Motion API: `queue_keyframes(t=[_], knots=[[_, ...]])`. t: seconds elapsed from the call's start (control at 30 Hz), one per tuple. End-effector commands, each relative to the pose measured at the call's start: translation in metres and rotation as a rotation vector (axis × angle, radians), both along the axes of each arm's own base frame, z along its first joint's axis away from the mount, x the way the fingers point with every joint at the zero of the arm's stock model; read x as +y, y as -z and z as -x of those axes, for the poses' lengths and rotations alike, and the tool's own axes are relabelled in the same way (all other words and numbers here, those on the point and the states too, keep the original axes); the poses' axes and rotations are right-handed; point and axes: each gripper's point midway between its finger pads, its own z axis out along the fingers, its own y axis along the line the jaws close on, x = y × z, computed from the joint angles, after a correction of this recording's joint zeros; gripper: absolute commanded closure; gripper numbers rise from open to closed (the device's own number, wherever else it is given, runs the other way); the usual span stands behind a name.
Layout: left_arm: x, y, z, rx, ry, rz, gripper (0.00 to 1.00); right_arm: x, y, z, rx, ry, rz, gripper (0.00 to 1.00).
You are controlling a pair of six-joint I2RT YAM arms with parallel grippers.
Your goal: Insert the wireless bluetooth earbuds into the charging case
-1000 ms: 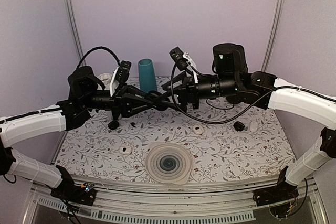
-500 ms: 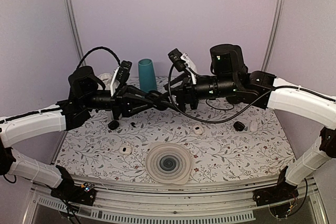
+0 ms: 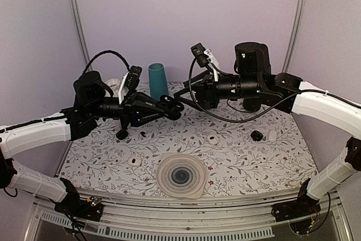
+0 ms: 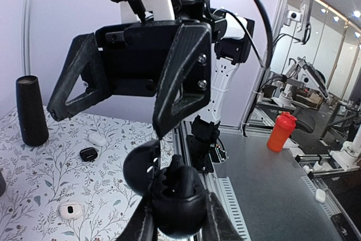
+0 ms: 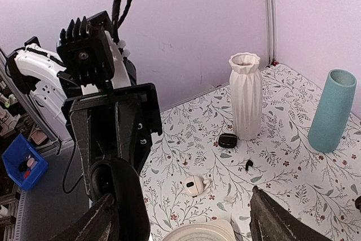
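Left gripper [image 3: 168,109]: clamped tight on a glossy black clamshell charging case [image 4: 172,193], its lid hinged open, held above the floral-patterned table [image 3: 254,162].
Right gripper [image 3: 186,95]: jaws spread wide and empty, facing the case, just beside it.
Earbuds: one tiny glossy black earbud [image 5: 249,165] lay on the table near a black pebble-shaped case [image 5: 228,140], by a white ribbed vase [image 5: 246,95]. The second bud could not be made out.
Around: a teal cylindrical vase [image 3: 158,81] stood at the back, a round white swirl-patterned plate [image 3: 181,175] near the front edge.
Left wrist view only: an orange bottle [image 4: 280,131] beyond the table.
Right wrist view only: a blue bin [image 5: 22,162] off the table's side.
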Motion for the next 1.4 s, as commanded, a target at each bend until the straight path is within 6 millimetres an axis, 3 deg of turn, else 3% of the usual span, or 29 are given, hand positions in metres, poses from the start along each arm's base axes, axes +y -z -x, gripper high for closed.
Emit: queue_keyframes(t=[0.0, 0.17, 0.37, 0.57, 0.73, 0.97, 1.37], knots=[[-0.003, -0.014, 0.006, -0.036, 0.022, 0.023, 1.00, -0.006, -0.012, 0.002, -0.006, 0.007, -0.036, 0.21], [-0.004, -0.012, -0.001, -0.031, -0.012, 0.016, 1.00, -0.008, -0.016, 0.004, -0.010, -0.002, -0.045, 0.21], [-0.005, -0.007, -0.007, -0.014, -0.035, 0.001, 1.00, -0.019, -0.037, 0.011, -0.039, 0.006, -0.086, 0.24], [-0.007, -0.004, -0.011, -0.003, -0.046, -0.009, 1.00, -0.019, -0.042, 0.031, -0.032, -0.080, -0.095, 0.43], [-0.008, -0.004, -0.010, 0.001, -0.034, -0.012, 1.00, -0.007, -0.037, 0.050, -0.033, -0.160, -0.064, 0.55], [-0.008, -0.005, -0.005, -0.002, -0.008, -0.011, 1.00, 0.008, -0.022, 0.044, -0.007, -0.166, 0.001, 0.63], [-0.010, -0.002, -0.003, 0.001, 0.007, -0.021, 1.00, 0.020, -0.014, 0.041, -0.006, -0.159, 0.040, 0.77]])
